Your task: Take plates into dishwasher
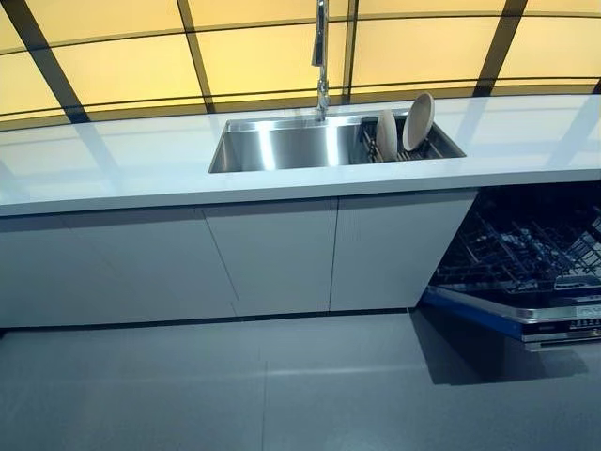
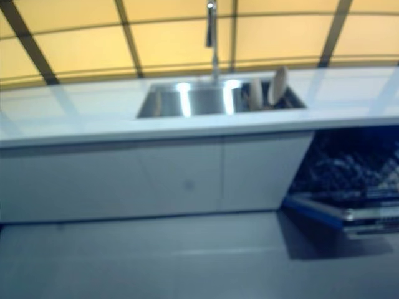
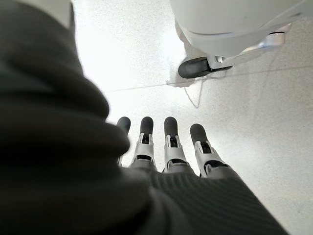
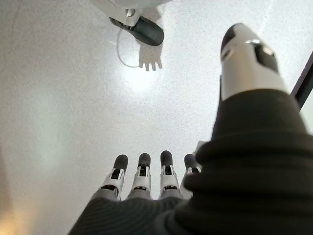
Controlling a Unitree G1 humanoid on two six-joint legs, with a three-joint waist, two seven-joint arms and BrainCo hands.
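Two beige plates (image 1: 418, 121) (image 1: 386, 134) stand on edge in a dark rack (image 1: 413, 148) at the right end of the steel sink (image 1: 282, 144). The dishwasher (image 1: 526, 263) stands open under the counter at the right, its door (image 1: 526, 315) down and its wire rack showing. Neither hand shows in the eye views. My left hand (image 3: 166, 142) hangs over the pale floor with straight fingers and holds nothing. My right hand (image 4: 142, 181) also hangs over the floor, fingers straight and empty.
A white counter (image 1: 113, 160) runs across the view with grey cabinet doors (image 1: 272, 254) under it. A tall tap (image 1: 321, 56) stands behind the sink. Yellow panels with dark frames fill the back. Grey floor (image 1: 235, 385) lies before the cabinets.
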